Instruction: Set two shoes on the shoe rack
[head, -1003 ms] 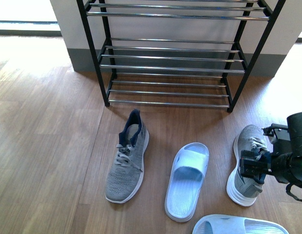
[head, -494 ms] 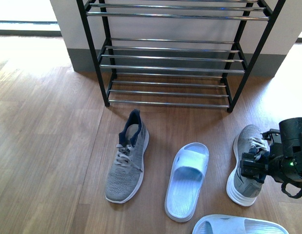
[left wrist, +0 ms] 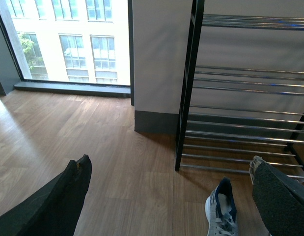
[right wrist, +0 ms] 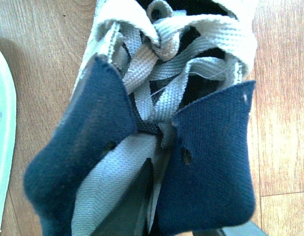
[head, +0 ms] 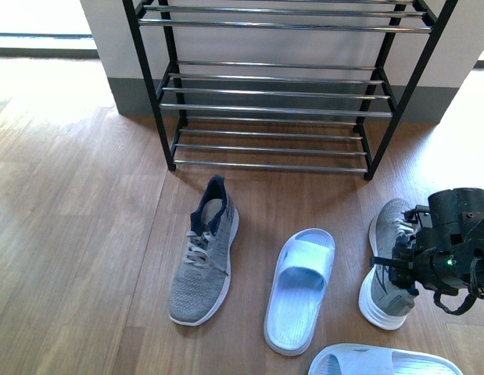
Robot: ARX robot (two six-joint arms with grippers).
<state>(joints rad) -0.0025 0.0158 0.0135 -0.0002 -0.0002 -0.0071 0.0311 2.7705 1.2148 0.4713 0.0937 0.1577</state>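
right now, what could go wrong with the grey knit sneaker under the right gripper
The right gripper seems to hold the grey knit sneaker only by its soft dark collar, so it could slip or swing when lifted. The black-framed shoe rack has thin rod shelves; the sneaker might settle tilted.

Two grey sneakers (head: 201, 262) (head: 386, 223), two pale slides (head: 300, 289) (head: 382, 363), one black shoe rack (head: 152, 94).

Grey sneaker (head: 201, 262) + pale slide (head: 299, 289) upright on floor (head: 85, 234) before black rod-shelf rack (head: 273, 110); 2nd sneaker (head: 382, 234) far rt.
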